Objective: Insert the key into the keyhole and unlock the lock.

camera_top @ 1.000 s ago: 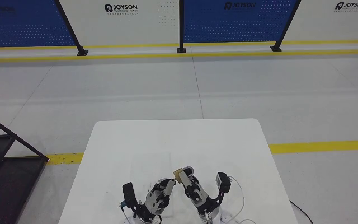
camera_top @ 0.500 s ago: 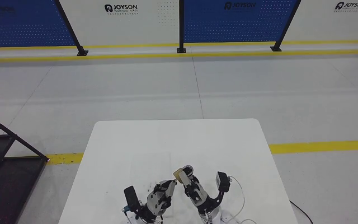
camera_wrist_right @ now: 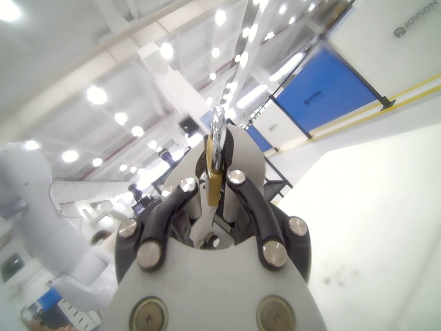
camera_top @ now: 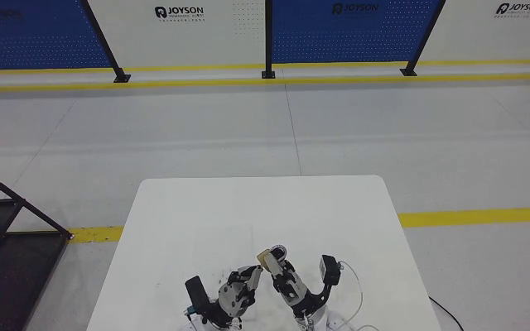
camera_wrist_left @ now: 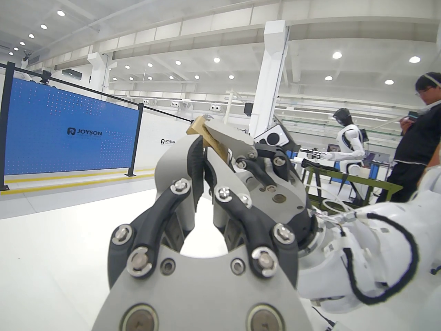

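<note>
**Now for the keyhole: line up first, push second**

The right pincer (camera_wrist_right: 219,146) is clamped on a small brass padlock (camera_wrist_right: 213,177), whose silver steel shackle (camera_wrist_right: 218,127) sticks out past the fingertips. The left pincer (camera_wrist_left: 201,154) has its black ribbed pads (camera_wrist_left: 195,160) drawn together. Whatever they pinch is hidden between them, so the key cannot be made out, though I judge it sits there.

Seen from above, both pincers meet in the air over the white table (camera_top: 248,207), near its 6 o'clock edge. The left pincer lies at 7 o'clock of the padlock and the right pincer at 5 o'clock, with the shackle pointing toward 2 o'clock. The left tips are just beside the brass body, touching or nearly so; I cannot tell which.

To do this step well, I judge, the right arm should hold the padlock rigid. The left should then bring the blade square to the keyhole face, along its axis, and press gently. Any tilt would likely jam the key or twist it in the pads. Turn only once it is fully seated, rolling the wrist rather than swinging the whole arm.
</note>
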